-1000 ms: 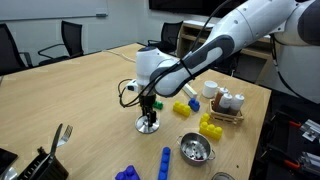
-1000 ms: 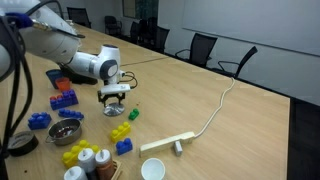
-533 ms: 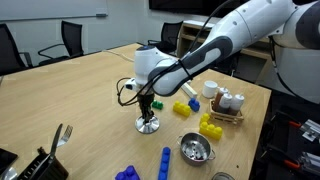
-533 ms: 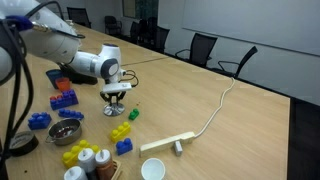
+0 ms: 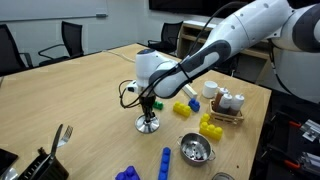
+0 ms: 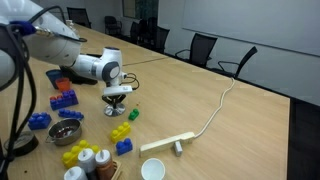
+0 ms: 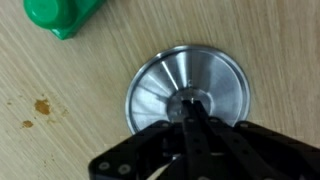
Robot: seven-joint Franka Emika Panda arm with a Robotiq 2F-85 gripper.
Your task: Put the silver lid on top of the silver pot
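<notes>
The silver lid [image 7: 158,85] lies flat on the wooden table, a shiny round disc with a small knob at its centre. My gripper [image 7: 190,104] comes straight down over it, its dark fingers pressed together on the knob. In both exterior views the lid [image 5: 148,126] [image 6: 118,108] sits under the gripper [image 5: 148,113] [image 6: 115,97]. The silver pot [image 5: 195,149] [image 6: 65,131] stands apart from the lid near the table's edge, open and upright.
A green block [image 7: 62,14] lies close beside the lid. Yellow blocks [image 5: 184,108] and blue blocks [image 5: 165,160] sit around the pot. White-capped bottles in a small tray [image 5: 227,104], a fork holder [image 5: 50,155], a power strip [image 6: 168,142] and a cable [image 6: 222,100] also lie on the table.
The fingers have closed from wide apart onto the lid's knob. The arm and the lid have hardly moved.
</notes>
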